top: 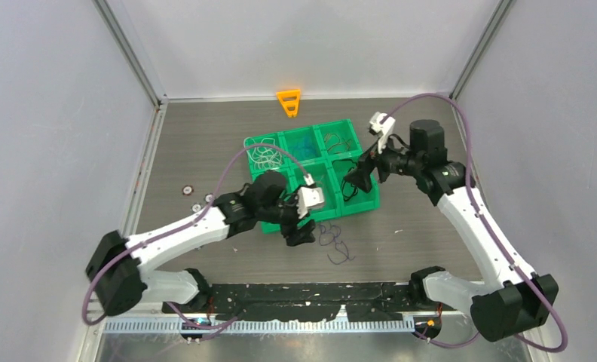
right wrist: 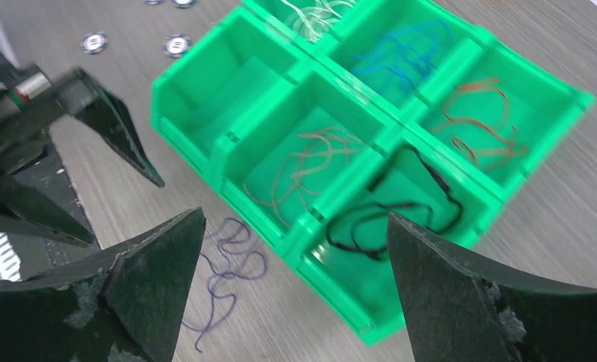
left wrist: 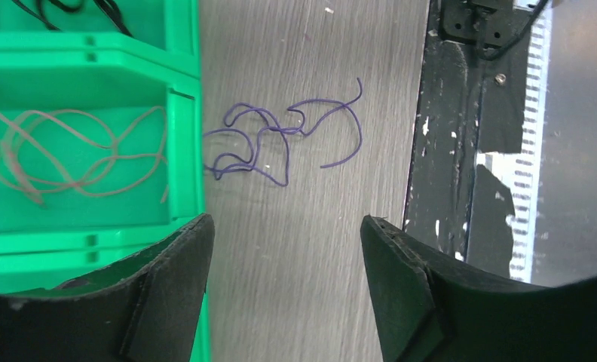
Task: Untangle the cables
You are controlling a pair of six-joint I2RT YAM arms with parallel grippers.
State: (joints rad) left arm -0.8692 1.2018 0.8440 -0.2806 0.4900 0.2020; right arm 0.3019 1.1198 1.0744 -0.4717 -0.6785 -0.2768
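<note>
A tangle of thin purple cables (top: 335,243) lies on the table just in front of the green six-compartment tray (top: 327,216). My left gripper (top: 301,234) is open and empty, beside the tray's front edge and left of the purple cables (left wrist: 280,139). In its wrist view the gripper (left wrist: 284,220) hangs above bare table short of them. My right gripper (top: 358,175) is open and empty above the tray's right side. In its wrist view the gripper (right wrist: 295,215) frames the black cables (right wrist: 393,211), the reddish cables (right wrist: 310,166) and the purple cables (right wrist: 228,279).
Other compartments hold white cables (top: 265,154), blue cables (top: 304,145) and orange cables (top: 341,141); one compartment (right wrist: 220,83) is empty. An orange triangular piece (top: 289,102) stands by the back wall. Small round discs (top: 196,200) lie left of the tray. A black strip (top: 318,294) runs along the near edge.
</note>
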